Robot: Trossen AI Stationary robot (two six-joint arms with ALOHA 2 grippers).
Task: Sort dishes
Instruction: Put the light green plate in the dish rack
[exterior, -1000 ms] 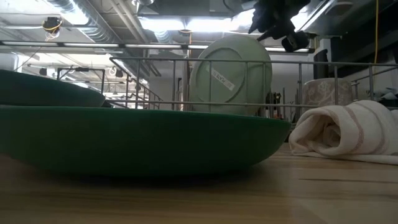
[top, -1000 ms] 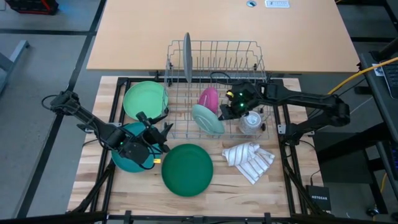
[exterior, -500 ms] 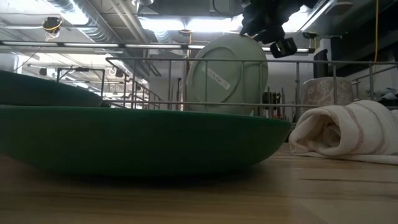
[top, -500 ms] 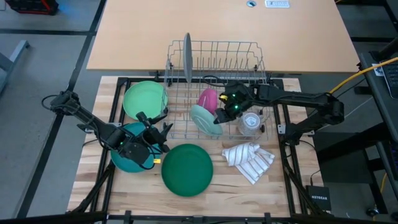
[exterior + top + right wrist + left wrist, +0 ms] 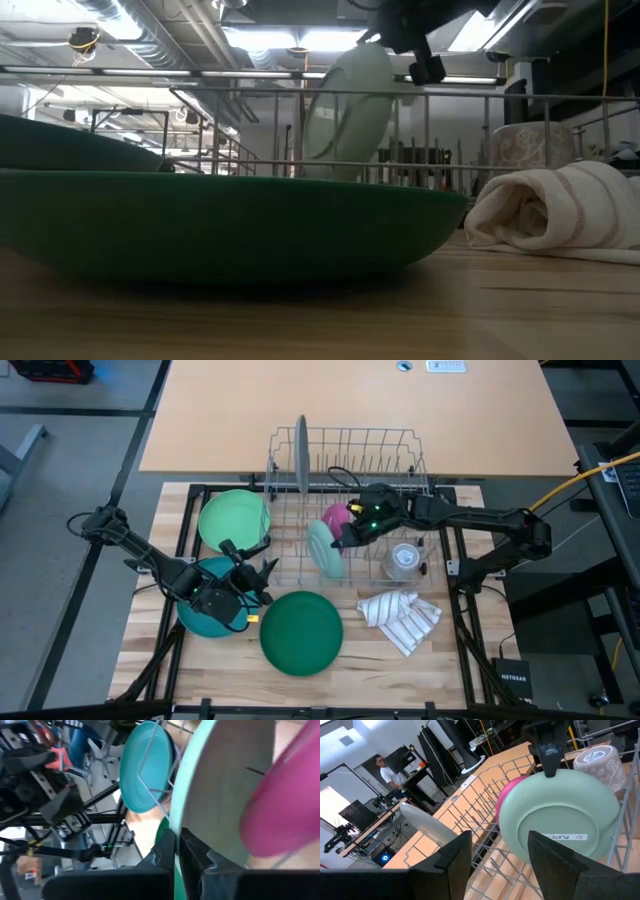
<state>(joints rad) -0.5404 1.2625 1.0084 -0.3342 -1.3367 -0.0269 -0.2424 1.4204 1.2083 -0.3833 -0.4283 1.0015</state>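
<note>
Right end effector (image 5: 345,537) is clamped on the upper rim of a pale green plate (image 5: 322,549), which stands nearly on edge inside the wire dish rack (image 5: 345,500). The plate is smooth, matte plastic, round, with a raised foot ring and a label on its underside (image 5: 564,837). Just behind it in the rack sits a pink dish (image 5: 334,515), glossy and curved, close against the green plate. A grey plate (image 5: 300,452) stands upright in the rack's far left slots. A clear patterned cup (image 5: 401,558) rests in the rack's right end.

Left end effector (image 5: 255,572) hovers over a teal bowl (image 5: 200,615), fingers (image 5: 455,855) spread apart, holding nothing.

On the desk (image 5: 450,650), pale butcher-block wood with visible grain, lie a light green plate (image 5: 233,518) left of the rack, the teal bowl nearer the front, and a dark green shallow bowl (image 5: 301,632) beside it. A white cloth with dark stripes (image 5: 400,618) lies crumpled right of the dark green bowl.

Beyond the desk: a larger tan tabletop (image 5: 360,410), ceiling ducting and strip lights (image 5: 290,38), and a person (image 5: 387,770) at a workstation.
</note>
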